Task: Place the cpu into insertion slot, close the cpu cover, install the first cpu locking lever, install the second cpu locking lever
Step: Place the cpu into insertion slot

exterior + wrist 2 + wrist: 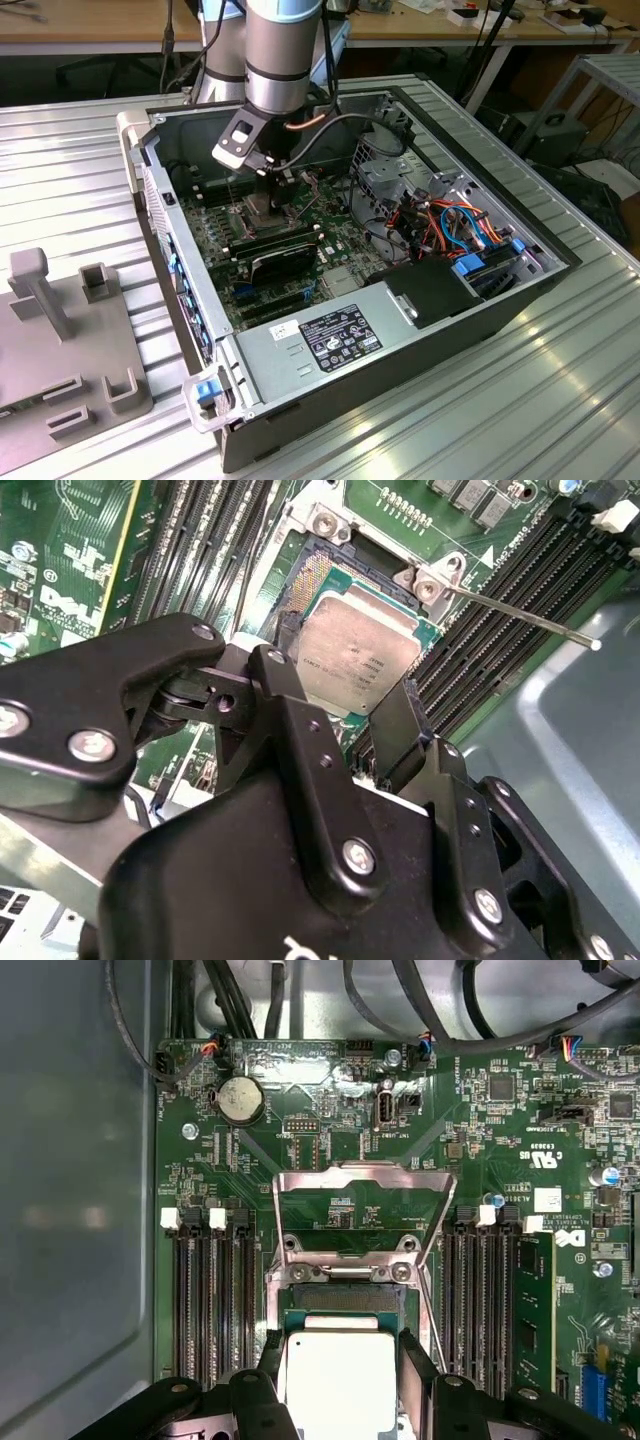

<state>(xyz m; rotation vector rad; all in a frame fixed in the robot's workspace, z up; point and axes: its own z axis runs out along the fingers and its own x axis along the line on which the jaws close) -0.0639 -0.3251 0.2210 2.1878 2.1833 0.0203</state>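
The gripper [340, 1358] is sitting part-open, jaws spread just to chip width. It's clamping the cpu [338, 1390] btwn its two black fingers [418, 1365], w/ one pad pressing on each opposite edge. In the second wrist view the gripper [345, 670] is holding the cpu [362, 650] roughly flat, right over the insertion slot [322, 568]. A strip of dark pin field is showing past the chip's far edge, on the side away from the gripper body. Can't tell whether the chip is seated or hanging just above. The cpu cover [360, 1175] is standing swung open beyond the fingertips, its hinge edge lying just past the insertion slot [340, 1300]. A thin locking lever [520, 615] is sticking out free, off to one side of the fingers. Long memory slots [210, 1300] are running along both sides of the jaws. In the exterior view the arm [282, 50] is reaching down w/ the gripper [268, 190] inside the open pc case [500, 300], over the mobo [335, 210].
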